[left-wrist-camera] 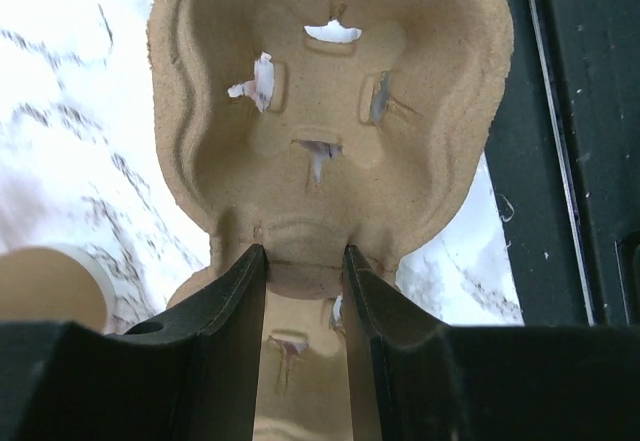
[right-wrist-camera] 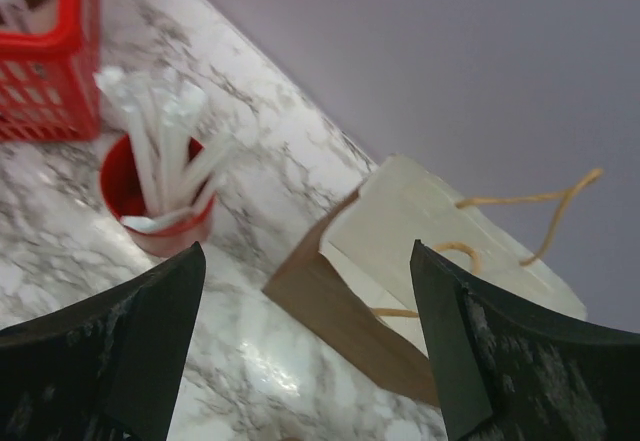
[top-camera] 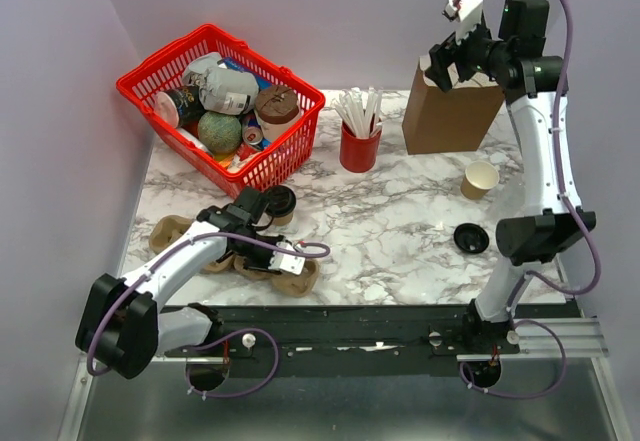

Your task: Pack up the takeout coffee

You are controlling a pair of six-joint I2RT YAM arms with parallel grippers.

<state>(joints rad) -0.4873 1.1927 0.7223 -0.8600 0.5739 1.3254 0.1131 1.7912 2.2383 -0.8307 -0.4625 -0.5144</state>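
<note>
L gripper [left-wrist-camera: 303, 266] pinching pulp cup carrier [left-wrist-camera: 330, 111] at its mid ridge. R gripper [right-wrist-camera: 305, 261] jaws spread wide above paper bag [right-wrist-camera: 420, 231]. Takeout coffee [top-camera: 280, 204] upright near carrier.

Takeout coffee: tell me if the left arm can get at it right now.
Likely not yet. The takeout coffee stands close beside the left fingers with nothing between, but they are shut on the pulp cup carrier and must release it first.
</note>
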